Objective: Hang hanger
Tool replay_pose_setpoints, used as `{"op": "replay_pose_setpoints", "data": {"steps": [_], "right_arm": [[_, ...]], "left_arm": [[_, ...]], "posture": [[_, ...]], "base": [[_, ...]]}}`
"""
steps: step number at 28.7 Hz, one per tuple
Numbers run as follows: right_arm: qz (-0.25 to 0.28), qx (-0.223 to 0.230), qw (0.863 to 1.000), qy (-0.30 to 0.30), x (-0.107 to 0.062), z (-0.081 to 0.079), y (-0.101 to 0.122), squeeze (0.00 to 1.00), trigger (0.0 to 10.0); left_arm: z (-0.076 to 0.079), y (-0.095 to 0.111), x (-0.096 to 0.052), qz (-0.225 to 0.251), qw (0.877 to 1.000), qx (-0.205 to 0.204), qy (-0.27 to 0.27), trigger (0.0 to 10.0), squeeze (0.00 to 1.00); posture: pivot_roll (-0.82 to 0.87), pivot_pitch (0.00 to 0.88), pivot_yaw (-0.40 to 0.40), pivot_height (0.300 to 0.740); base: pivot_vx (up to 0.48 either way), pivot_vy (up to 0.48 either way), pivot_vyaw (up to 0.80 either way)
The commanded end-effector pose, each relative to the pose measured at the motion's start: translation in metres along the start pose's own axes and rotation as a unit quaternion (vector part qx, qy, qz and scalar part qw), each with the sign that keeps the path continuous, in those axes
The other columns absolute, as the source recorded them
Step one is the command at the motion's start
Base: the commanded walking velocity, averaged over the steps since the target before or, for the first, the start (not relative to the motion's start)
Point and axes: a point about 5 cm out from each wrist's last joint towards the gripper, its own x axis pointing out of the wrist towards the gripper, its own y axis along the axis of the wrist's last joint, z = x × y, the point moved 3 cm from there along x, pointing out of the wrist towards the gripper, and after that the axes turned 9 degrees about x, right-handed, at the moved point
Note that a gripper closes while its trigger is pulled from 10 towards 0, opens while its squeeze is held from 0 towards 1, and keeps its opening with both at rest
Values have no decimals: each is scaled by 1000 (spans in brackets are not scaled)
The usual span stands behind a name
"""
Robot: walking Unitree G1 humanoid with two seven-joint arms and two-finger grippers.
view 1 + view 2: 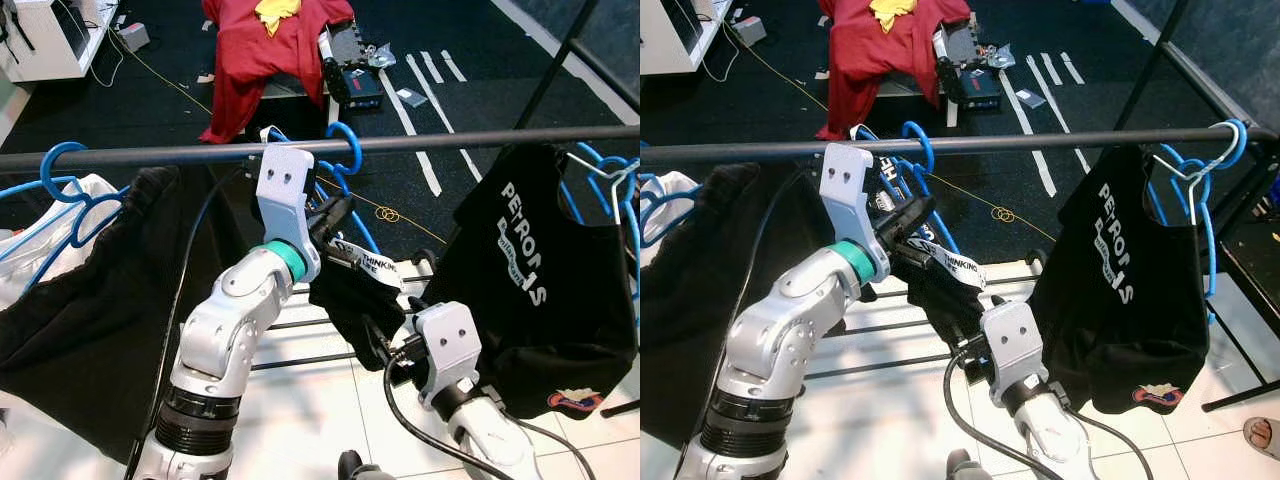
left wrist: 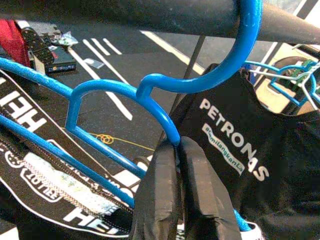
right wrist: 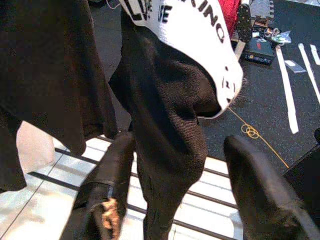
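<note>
Left wrist view, left tool [image 2: 180, 150] pinching blue hanger [image 2: 165, 82], hooked apparently over rail [image 2: 125, 15].

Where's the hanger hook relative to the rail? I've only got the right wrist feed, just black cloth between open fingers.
Observer: The blue hanger has its hook curled around the rail.
Operator: Is anything holding it?
Observer: Yes, the left pincer is shut on the hanger's wire just below the hook.
Operator: Any neighbours on the rail?
Observer: A black Petronas shirt hangs on the robot's right, on its own white hanger.
</note>
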Motion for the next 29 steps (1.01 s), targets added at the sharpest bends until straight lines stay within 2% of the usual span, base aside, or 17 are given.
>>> {"op": "replay_pose_setpoints", "data": {"steps": [1, 20, 21, 22, 25, 29], "right_arm": [[-17, 7, 1000, 0, -5, -1, -10, 0, 0], [-6, 24, 1000, -2, -7, 0, -6, 0, 0], [8, 3, 1000, 6, -9, -1, 1, 0, 0], [8, 3, 1000, 6, -9, -1, 1, 0, 0], [29, -34, 999, 30, -17, -9, 12, 0, 0], [34, -41, 998, 43, -22, -14, 16, 0, 0]], "left_arm": [[4, 4, 0, 9, 1000, -1, -6, 0, 0], [5, 5, 2, 11, 1000, -4, -10, 0, 0], [4, 5, 2, 10, 1000, -4, -8, 0, 0], [4, 5, 2, 10, 1000, -4, -8, 0, 0], [5, 4, 1, 9, 1000, -4, -8, 0, 0], [5, 3, 1, 9, 1000, -4, -9, 0, 0]], "posture": [[-123, 175, 61, 740], [-130, 175, 65, 740], [-132, 177, 63, 740], [-132, 177, 63, 740], [-132, 177, 62, 740], [-132, 177, 62, 740]], "base": [[0, 0, 0], [0, 0, 0], [0, 0, 0], [0, 0, 0], [0, 0, 0], [0, 0, 0]]}}
